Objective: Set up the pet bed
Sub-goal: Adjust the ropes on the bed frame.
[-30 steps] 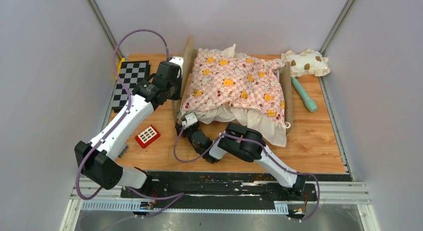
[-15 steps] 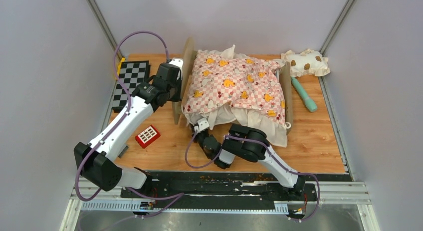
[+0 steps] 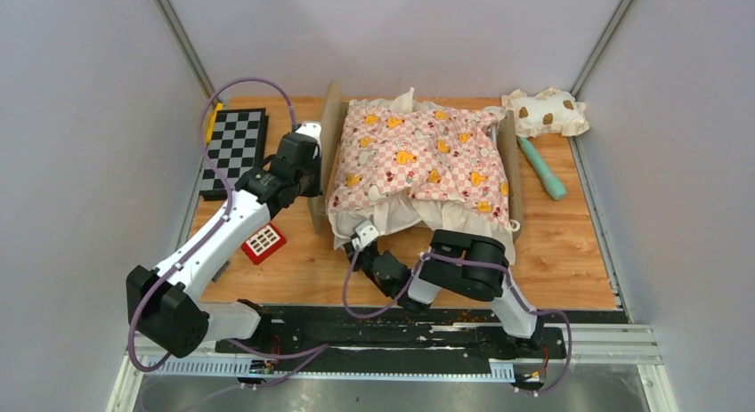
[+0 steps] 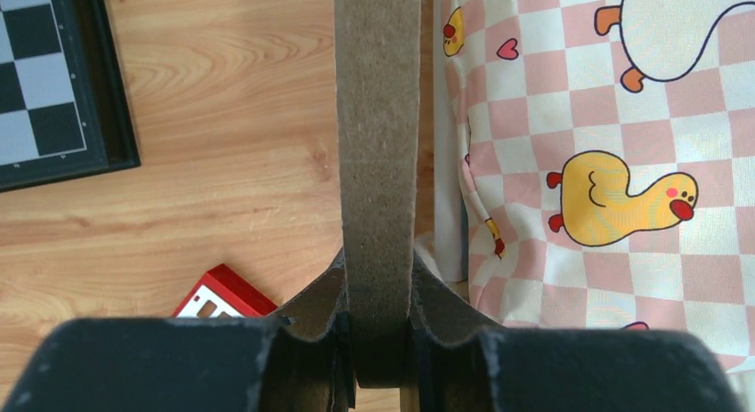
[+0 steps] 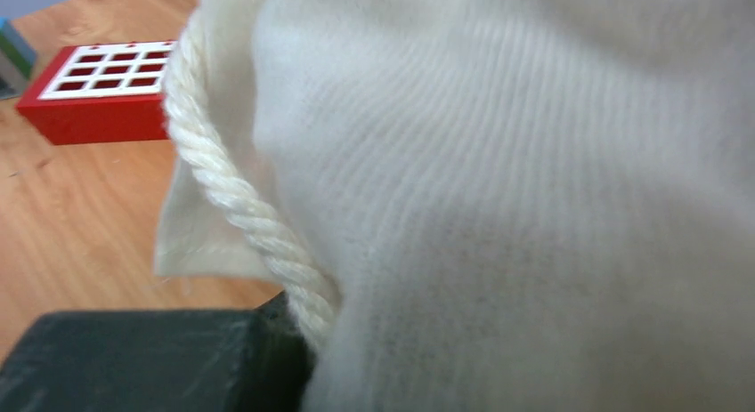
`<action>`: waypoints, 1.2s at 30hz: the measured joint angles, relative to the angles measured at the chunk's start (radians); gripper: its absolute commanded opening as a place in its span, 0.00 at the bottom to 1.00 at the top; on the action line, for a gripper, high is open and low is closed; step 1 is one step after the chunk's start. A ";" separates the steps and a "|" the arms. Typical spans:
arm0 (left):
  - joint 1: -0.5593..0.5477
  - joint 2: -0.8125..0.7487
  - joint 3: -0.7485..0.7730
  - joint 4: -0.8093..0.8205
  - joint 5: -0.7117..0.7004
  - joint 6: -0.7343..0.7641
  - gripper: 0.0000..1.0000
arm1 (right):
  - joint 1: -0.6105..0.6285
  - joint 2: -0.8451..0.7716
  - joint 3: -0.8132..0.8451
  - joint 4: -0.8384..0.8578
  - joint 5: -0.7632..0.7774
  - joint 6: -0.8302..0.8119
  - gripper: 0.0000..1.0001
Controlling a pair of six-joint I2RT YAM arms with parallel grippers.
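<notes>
Bed: the pet bed [image 3: 331,114] sits at 12 o'clock on the table [image 3: 570,252], its 2 wooden end boards upright at the 9 and 3 o'clock sides; the base is hidden under the cushion [image 3: 418,154].
Cushion: pink checkered, duck print, lying between the boards, with its cream frill [image 5: 534,207] spilling over the 6 o'clock edge onto the wood.
Left gripper [image 4: 378,292]: clenched on the top edge of the 9 o'clock board, 1 finger on each face.
Right gripper [image 3: 363,237]: jaws closed at the cushion's 7 o'clock corner; the wrist view shows frill and a twisted white cord [image 5: 240,207] running down into the finger, so it looks pinched on the fabric.
Step in hand: likely seating the cushion squarely in the frame while the other arm steadies it.
Doing it well: hold the board firm and plumb so the frame cannot skid or lean; move the corner low and slowly toward 6 o'clock, tucking the frill inside the frame's edge.
Grip check: the pinch is on thin cloth, so a sharp tug may slip it free.
Watch for: the red block [image 3: 263,242] near the bed's 8 o'clock; keep the elbow off it.
Left to do: the spotted pillow [image 3: 545,112] lies at 2 o'clock, off the bed.
</notes>
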 measured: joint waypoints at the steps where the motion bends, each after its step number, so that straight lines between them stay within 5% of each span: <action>1: 0.000 -0.010 -0.019 0.011 0.000 -0.006 0.00 | 0.005 -0.022 -0.010 -0.018 -0.011 0.002 0.00; 24: -0.006 -0.080 -0.163 0.131 -0.021 -0.022 0.00 | 0.020 -0.396 -0.047 -0.689 -0.406 0.018 0.00; 25: -0.006 -0.080 -0.163 0.132 -0.021 -0.022 0.00 | 0.020 -0.397 -0.031 -0.731 -0.414 0.015 0.03; 31: -0.007 -0.084 -0.170 0.141 -0.024 -0.022 0.00 | 0.022 -0.400 -0.003 -0.911 -0.443 0.015 0.59; 36: -0.007 -0.086 -0.176 0.151 -0.028 -0.022 0.00 | 0.028 -0.489 -0.022 -1.035 -0.420 0.028 0.61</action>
